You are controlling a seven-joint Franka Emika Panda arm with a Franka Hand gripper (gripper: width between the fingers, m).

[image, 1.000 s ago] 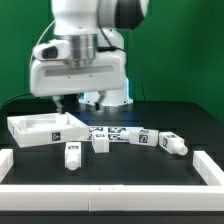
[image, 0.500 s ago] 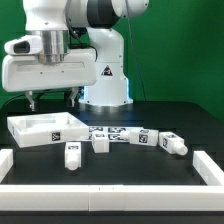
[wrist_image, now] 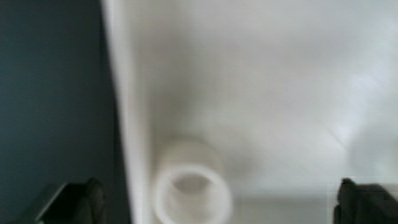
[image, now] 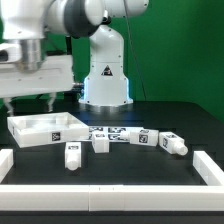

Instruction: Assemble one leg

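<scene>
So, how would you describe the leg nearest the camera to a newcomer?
Find the large white tray-shaped panel on the exterior view's left. Just in front of it sits the leg. The other legs lie farther back, toward that view's right; this one sits alone, nearest the front.

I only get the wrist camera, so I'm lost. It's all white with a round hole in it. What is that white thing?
Observer: It's the large white tray-shaped panel. The open gripper hangs above it with a gap.
Operator: So the part I need isn't under me?
Observer: No. The nearest leg lies on its side, nearer the exterior camera than the panel.
Operator: Is that the only one?
Observer: No. Another leg lies on its side beside it, toward the exterior view's right.
</scene>
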